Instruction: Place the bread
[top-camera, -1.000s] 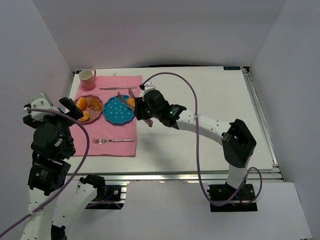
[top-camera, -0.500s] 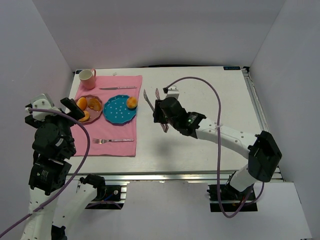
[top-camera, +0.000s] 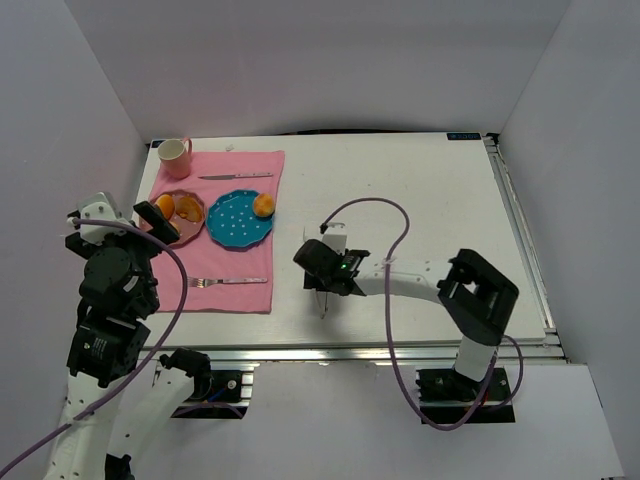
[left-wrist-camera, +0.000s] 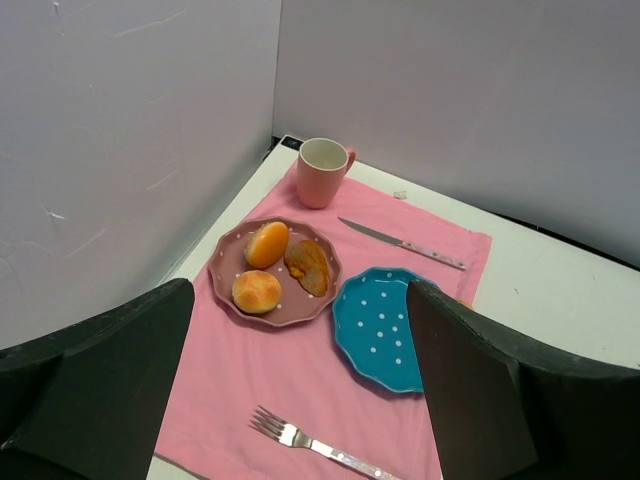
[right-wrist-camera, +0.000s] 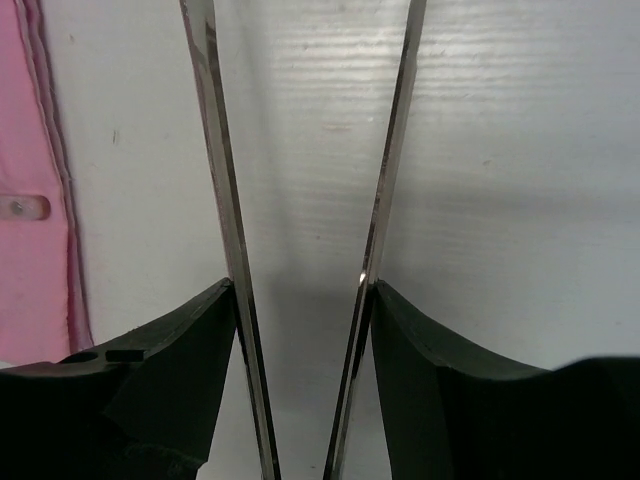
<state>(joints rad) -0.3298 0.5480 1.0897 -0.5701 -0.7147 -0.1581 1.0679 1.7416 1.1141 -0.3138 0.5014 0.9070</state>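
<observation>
Bread (top-camera: 263, 205) sits on blue plate (top-camera: 225, 235), 2 o'clock side. Right gripper (top-camera: 323, 300), 4 o'clock of plate, low over table (top-camera: 420, 190): jaws parted, holding metal tongs. Placement looks done; next probably calls for parking the arm.

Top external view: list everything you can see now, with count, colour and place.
table: 1, white
placemat: 1, pink, table's left side
mug: 1, pink, at placemat's far-left corner
knife: 1, silver, placemat's far part
fork: 1, silver, placemat's near part
mauve plate: 1, on placemat, left
blue plate: 1, white-dotted, right of mauve plate
bread: 1, golden-orange, on blue plate
other bread pieces: 3, on mauve plate, one darker
left hand: open, empty, raised at left
right hand: partly open, holding long metal tongs over bare table
</observation>
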